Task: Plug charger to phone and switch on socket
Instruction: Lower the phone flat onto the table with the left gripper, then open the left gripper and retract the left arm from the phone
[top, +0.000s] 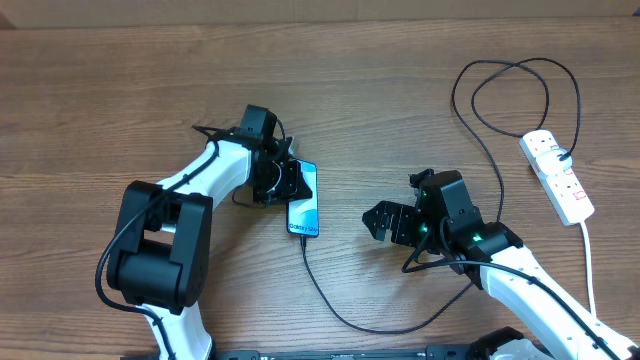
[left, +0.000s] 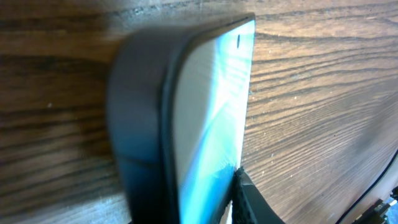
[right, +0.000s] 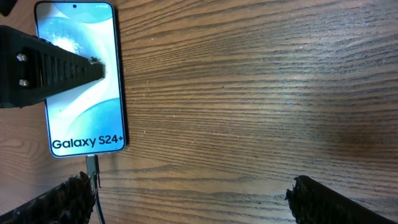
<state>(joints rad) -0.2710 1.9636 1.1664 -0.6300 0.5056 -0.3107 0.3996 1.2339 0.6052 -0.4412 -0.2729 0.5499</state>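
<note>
The phone (top: 305, 203) lies tilted on the wooden table, its blue "Galaxy S24+" screen facing up. My left gripper (top: 290, 186) is nearly shut on the phone's left edge; in the left wrist view (left: 199, 202) the phone (left: 211, 106) fills the space between the fingers. The charger cable (top: 330, 305) runs from the phone's bottom edge in a long loop to the socket (top: 557, 177) at the far right. Its plug (right: 92, 164) sits in the phone (right: 81, 118). My right gripper (top: 385, 222) (right: 193, 205) is open and empty, to the right of the phone.
The socket's white cord (top: 588, 265) runs down toward the front right edge. The black cable loops (top: 500, 75) lie behind my right arm. My left gripper's finger (right: 50, 68) crosses the phone screen in the right wrist view.
</note>
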